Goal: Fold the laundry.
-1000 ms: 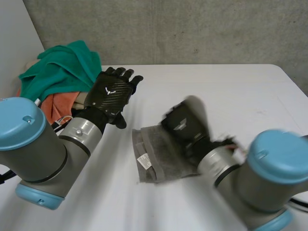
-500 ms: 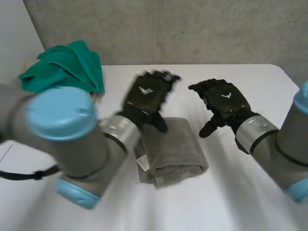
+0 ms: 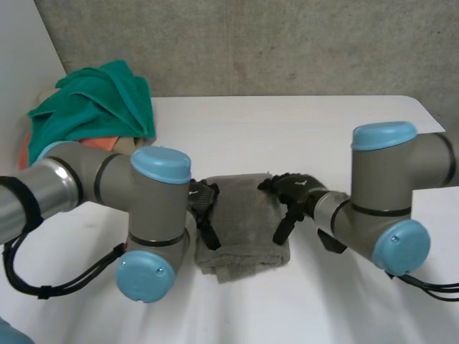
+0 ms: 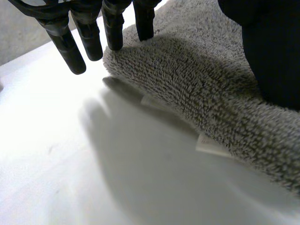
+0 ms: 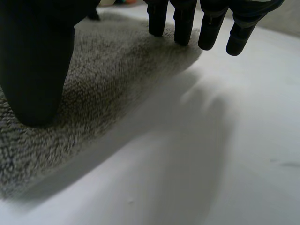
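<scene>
**A:** Squaring up, item one: folded grey towel (image 3: 244, 229), which is lying mid-table (image 3: 337, 129). How best?

**B:** Both hands ought to be pressing inward evenly, so the layers are not skewing. Left hand (image 3: 205, 206): gripping nothing, straight fingers (image 4: 112, 28) touching the towel's left edge, thumb resting on top. Right hand (image 3: 288, 192): likewise unclenched, flanking the right edge, thumb lying on the towel.

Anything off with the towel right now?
Nothing spilled or damaged. The grey towel lies folded between the left hand and right hand; only its white tag pokes out under the fold beside the left hand.
</scene>
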`<control>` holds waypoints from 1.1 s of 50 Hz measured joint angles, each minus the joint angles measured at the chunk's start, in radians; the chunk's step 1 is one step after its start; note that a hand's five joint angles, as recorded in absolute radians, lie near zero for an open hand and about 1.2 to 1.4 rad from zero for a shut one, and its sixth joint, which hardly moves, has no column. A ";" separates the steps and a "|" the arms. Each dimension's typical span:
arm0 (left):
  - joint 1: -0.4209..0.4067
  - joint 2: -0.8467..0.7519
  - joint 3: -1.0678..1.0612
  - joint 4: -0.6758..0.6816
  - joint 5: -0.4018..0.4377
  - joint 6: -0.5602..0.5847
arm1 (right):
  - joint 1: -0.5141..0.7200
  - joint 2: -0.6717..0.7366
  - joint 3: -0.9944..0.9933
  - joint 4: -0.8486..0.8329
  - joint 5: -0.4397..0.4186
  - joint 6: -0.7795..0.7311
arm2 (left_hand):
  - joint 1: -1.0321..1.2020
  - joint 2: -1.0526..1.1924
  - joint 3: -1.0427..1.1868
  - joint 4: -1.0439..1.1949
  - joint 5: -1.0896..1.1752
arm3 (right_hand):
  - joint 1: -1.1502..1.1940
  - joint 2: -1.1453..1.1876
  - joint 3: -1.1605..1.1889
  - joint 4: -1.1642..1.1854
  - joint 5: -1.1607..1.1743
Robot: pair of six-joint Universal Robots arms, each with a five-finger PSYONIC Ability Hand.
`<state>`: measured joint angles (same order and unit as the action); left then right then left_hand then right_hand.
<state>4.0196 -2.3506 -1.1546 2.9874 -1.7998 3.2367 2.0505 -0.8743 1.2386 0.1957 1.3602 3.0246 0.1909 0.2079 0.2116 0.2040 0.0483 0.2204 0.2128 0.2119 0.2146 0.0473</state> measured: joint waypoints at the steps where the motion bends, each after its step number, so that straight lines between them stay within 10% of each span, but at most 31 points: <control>1: 0.002 0.004 -0.006 0.001 0.001 0.001 | 0.004 0.006 -0.003 0.000 0.001 -0.002 | 0.000 0.000 0.000 0.000 0.000 | 0.000 0.000 0.000 0.000 0.000; 17: 0.006 0.237 -0.124 0.059 0.034 0.003 | 0.016 -0.136 0.084 -0.077 0.167 -0.153 | 0.000 0.000 0.000 0.000 0.000 | 0.000 0.000 0.000 0.000 0.000; 26: 0.069 0.409 -0.148 0.144 0.315 0.001 | 0.011 -0.347 0.342 -0.220 0.227 -0.154 | 0.000 0.000 0.000 0.000 0.000 | 0.000 0.000 0.000 0.000 0.000; 38: 0.170 0.453 -0.158 0.066 0.905 -0.005 | -0.006 -0.341 0.554 -0.300 0.047 0.060 | 0.000 0.000 0.000 0.000 0.000 | 0.000 0.000 0.000 0.000 0.000; 50: 0.157 0.467 -0.164 0.040 0.993 -0.002 | 0.017 -0.175 0.486 -0.453 0.000 0.122 | 0.000 0.000 0.000 0.000 0.000 | 0.005 0.007 0.006 0.006 0.006; 55: 0.154 0.469 -0.167 0.045 0.979 -0.003 | 0.016 -0.107 0.425 -0.470 0.026 0.102 | 0.000 0.000 0.000 0.000 0.000 | 0.492 0.569 0.564 0.572 0.509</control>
<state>4.1735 -1.8819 -1.3216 3.0320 -0.8208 3.2342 2.0669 -0.9809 1.6638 -0.2746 1.3860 3.1263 0.1909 0.2079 0.2116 0.2041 0.0481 0.7124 0.7822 0.7754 0.7863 0.5566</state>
